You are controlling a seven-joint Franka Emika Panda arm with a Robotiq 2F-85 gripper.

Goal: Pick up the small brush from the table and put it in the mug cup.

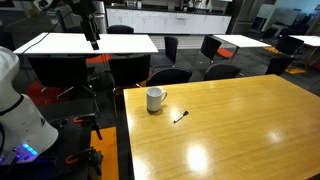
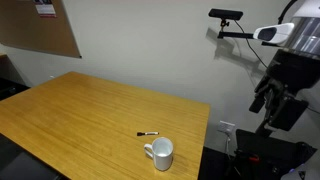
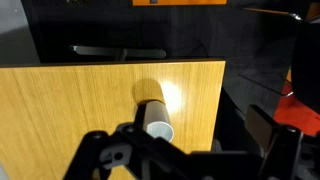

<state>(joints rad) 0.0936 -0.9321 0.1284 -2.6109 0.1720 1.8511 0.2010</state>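
The white mug cup (image 1: 156, 99) stands upright near one edge of the light-wood table (image 1: 240, 130). The small brush (image 1: 181, 117), a thin dark stick, lies flat on the table a short way from the mug. Both also show in an exterior view: mug (image 2: 160, 153), brush (image 2: 148, 133), table (image 2: 70, 110). My gripper (image 1: 93, 33) hangs high above the floor, off the table's edge and far from both; it also shows in an exterior view (image 2: 272, 100). In the wrist view the gripper (image 3: 185, 145) looks open and empty, with the mug (image 3: 157, 118) below it. The brush is hidden there.
White-topped tables (image 1: 90, 43) with dark chairs (image 1: 170, 75) stand behind the wood table. The robot's white base (image 1: 20, 110) is beside the table's edge. A camera on a stand (image 2: 226, 18) and a corkboard (image 2: 40, 25) are at the wall.
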